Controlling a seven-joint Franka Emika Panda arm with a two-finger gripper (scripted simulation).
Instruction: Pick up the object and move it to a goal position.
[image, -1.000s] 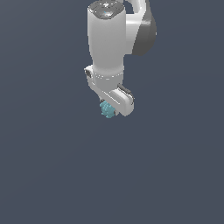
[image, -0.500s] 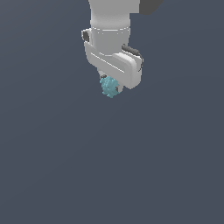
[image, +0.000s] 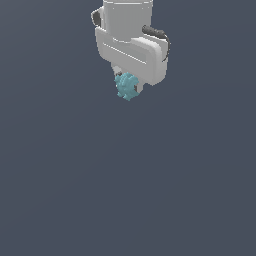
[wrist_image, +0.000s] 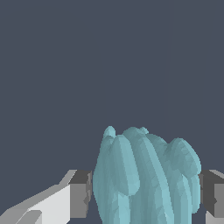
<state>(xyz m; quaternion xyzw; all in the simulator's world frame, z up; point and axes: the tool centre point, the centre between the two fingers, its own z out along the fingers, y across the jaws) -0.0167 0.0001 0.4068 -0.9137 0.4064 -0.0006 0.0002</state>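
The object, a small teal-blue lumpy, ridged blob (image: 127, 86), hangs just under the white robot hand near the top of the exterior view. My gripper (image: 128, 86) is shut on it and holds it in the air over the plain dark grey ground. In the wrist view the blob (wrist_image: 144, 179) sits large between the two dark finger pads (wrist_image: 80, 193), which press on its two sides. The fingers are mostly hidden behind the hand and the blob in the exterior view.
Only the flat dark grey ground (image: 128, 190) shows below and around the arm. No other object, container or edge is in view.
The arm has risen and come nearer to the exterior camera, so hand and blob look larger. The blob has stayed held in the fingers.
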